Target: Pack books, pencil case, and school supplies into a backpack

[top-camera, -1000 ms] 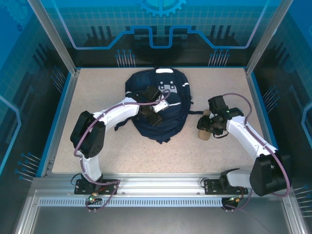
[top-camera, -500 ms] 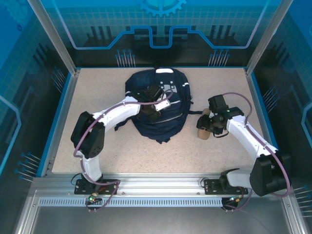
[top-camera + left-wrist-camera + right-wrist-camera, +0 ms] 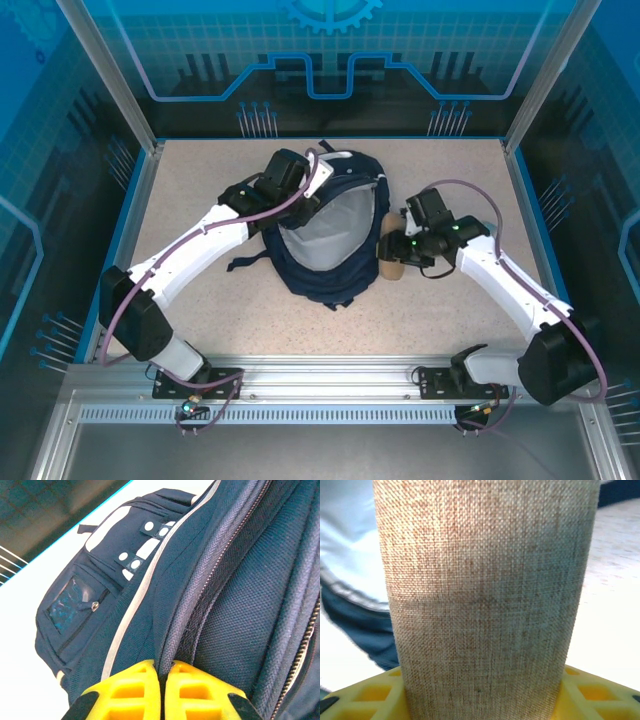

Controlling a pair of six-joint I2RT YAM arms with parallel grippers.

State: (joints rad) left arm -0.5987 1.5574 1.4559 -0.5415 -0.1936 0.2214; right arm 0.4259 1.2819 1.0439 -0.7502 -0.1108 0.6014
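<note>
Navy backpack (image 3: 320,285) edge pinched by left gripper (image 3: 162,672); right gripper (image 3: 403,252) clamps pencil case (image 3: 480,580) (beside the opening).

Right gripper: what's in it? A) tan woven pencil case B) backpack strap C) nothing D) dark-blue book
A: the right gripper is closed on a tan woven pencil case, which sits between its yellow fingers and is held beside the open backpack.
</note>
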